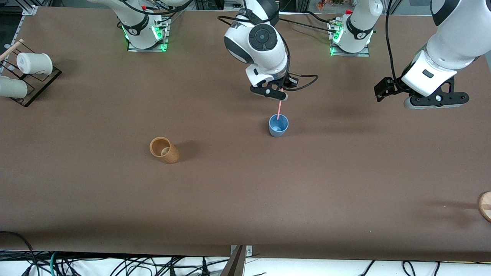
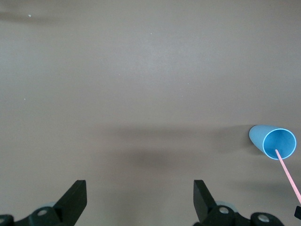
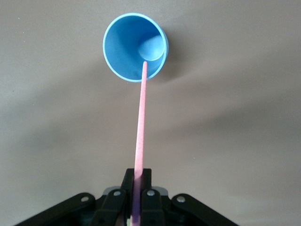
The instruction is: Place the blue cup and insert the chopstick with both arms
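The blue cup (image 1: 278,125) stands upright on the brown worktop (image 1: 245,199), near the middle and somewhat toward the robots' bases. The pink chopstick (image 1: 280,106) slants down into its open mouth; in the right wrist view the lower tip of the stick (image 3: 141,132) sits inside the rim of the cup (image 3: 135,47), though whether it touches the bottom cannot be told.

The right pincer (image 1: 281,94) hangs over the worktop just above the cup, its fingers (image 3: 122,200) closed tight on the upper end of the chopstick.

The left pincer (image 1: 437,100) hovers over bare worktop toward the left arm's end, well apart from the cup. Its fingers (image 2: 75,200) are spread wide with nothing between them, and its wrist view shows the cup (image 2: 274,141) and the stick (image 2: 289,174) off to one side.

A tan-orange cup (image 1: 164,150) stands upright on the worktop, nearer to the front camera than the blue cup and toward the right arm's end. Two white mugs (image 1: 33,63) sit on a dark rack (image 1: 38,86) at that same end. A round wooden object (image 1: 485,205) shows partly at the edge at the left arm's end.
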Controlling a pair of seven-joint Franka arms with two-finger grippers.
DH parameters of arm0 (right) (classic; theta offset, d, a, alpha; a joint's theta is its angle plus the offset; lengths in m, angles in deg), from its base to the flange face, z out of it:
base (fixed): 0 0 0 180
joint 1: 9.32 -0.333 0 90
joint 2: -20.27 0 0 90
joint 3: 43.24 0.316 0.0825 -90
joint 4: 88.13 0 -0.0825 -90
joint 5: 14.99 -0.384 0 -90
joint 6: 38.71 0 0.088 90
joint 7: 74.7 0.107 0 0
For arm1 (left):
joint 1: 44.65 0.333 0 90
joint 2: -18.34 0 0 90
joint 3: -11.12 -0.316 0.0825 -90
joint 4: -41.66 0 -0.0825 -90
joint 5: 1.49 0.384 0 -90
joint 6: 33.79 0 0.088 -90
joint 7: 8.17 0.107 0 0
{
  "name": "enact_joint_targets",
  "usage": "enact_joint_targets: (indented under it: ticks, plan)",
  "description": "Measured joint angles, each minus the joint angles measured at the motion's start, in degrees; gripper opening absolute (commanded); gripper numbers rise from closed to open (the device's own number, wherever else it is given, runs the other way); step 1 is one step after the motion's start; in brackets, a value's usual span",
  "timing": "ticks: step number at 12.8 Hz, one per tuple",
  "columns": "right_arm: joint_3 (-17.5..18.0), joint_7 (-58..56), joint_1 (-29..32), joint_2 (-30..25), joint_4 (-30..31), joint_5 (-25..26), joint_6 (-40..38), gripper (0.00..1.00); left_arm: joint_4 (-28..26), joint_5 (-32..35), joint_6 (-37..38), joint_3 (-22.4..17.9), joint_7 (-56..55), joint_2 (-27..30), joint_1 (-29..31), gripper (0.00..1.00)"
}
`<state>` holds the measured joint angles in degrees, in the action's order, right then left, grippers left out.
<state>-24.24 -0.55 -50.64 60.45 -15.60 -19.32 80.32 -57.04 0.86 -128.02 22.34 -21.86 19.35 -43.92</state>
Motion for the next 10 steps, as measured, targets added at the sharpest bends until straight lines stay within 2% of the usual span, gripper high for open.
enact_joint_targets:
  ticks: [3, 4, 7, 10]
  plan:
    - [-1.17, -0.35, -0.1, 0.0, -0.3, 0.07, 0.41, 0.84, 0.12, 0.0, 0.0, 0.02, 0.0, 0.0, -0.01, 1.0]
    - [-1.63, -0.81, -0.09, 0.0, -0.49, 0.07, 0.41, 0.96, 0.12, 0.0, 0.0, 0.02, 0.0, 0.0, -0.01, 1.0]
    - [-2.38, -1.18, 0.41, -0.35, -2.2, 2.56, 0.44, 0.99, 0.13, 0.0, 0.0, 0.02, 0.37, 0.0, -0.01, 1.0]
    - [-2.54, -4.76, 4.37, -3.29, -2.78, 6.11, -1.67, 1.0, 0.14, 0.0, 0.0, 0.02, 0.55, 0.0, -0.01, 1.0]
